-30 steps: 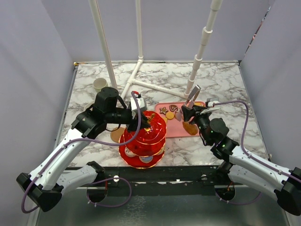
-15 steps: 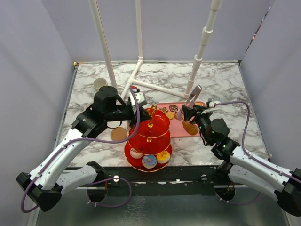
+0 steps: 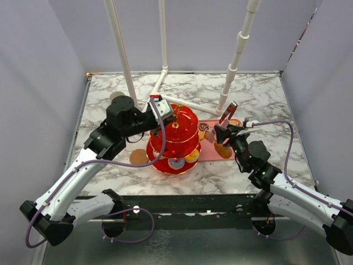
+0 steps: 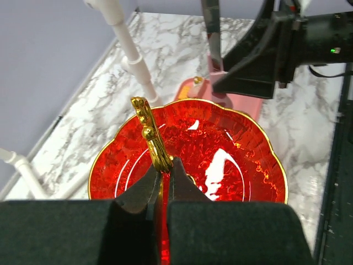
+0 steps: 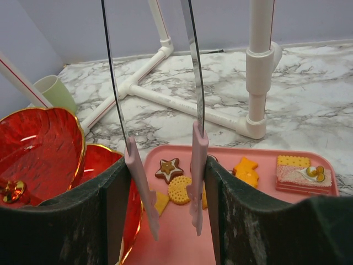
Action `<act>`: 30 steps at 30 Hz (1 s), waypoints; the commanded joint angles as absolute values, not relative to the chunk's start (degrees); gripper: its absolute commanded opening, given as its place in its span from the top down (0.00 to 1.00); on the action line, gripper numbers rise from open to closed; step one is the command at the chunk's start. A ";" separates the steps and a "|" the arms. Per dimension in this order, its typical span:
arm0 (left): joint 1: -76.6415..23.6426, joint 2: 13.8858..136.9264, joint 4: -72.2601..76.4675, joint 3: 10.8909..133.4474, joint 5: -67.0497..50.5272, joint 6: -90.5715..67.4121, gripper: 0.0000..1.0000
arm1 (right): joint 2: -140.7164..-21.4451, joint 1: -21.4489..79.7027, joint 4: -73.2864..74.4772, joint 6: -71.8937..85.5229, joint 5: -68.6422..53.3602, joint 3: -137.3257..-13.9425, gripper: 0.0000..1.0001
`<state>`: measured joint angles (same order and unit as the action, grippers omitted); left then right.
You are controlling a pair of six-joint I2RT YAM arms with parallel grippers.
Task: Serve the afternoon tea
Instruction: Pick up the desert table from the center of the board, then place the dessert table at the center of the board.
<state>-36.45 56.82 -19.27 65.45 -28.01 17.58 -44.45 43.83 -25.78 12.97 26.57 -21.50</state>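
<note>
left gripper point(image 4: 161, 174): pinched tight on finial point(image 4: 150, 135)
right gripper point(image 5: 165, 172): holding tongs point(image 5: 197, 154), tips apart, empty
risk: thin pinch slips, stand point(image 3: 175, 138) tips, pastries point(image 3: 176, 163) spill, or hits tongs

We see the translucent red three-tier stand point(image 3: 175, 132) at the middle of the table point(image 3: 265, 99), its gold finial point(image 4: 150, 138) pinched in the left gripper point(image 4: 162, 168) and iced doughnuts point(image 3: 177, 163) on its lowest tier. Small cookies point(image 5: 179, 189) lie flat on the pink tray point(image 5: 265, 221) just right of it. One brown coaster point(image 3: 138, 157) lies to its left, and the pale green mug point(image 5: 53, 94) stands upright behind.
</note>
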 commanded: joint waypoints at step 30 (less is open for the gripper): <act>-23.56 82.15 1.39 81.53 -29.84 23.39 1.00 | -40.04 44.06 -27.14 11.51 29.76 -18.90 0.46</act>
